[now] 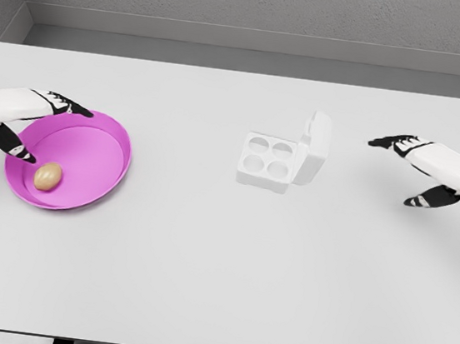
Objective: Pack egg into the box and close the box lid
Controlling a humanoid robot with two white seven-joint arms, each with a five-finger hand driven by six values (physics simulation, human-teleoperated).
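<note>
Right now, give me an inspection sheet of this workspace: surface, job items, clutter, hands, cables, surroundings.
Surface: white table, flat, no spills seen.
Job's things: egg lies in the magenta bowl at the left; white egg box near the middle, lid up, four cups empty.
Clutter: nothing seen.
Hands: left hand over the bowl's near-left rim, fingers spread, holding nothing; right hand at the right above the table, open, apart from the box.
Cables: nothing seen.
Surroundings: grey wall behind the table.
</note>
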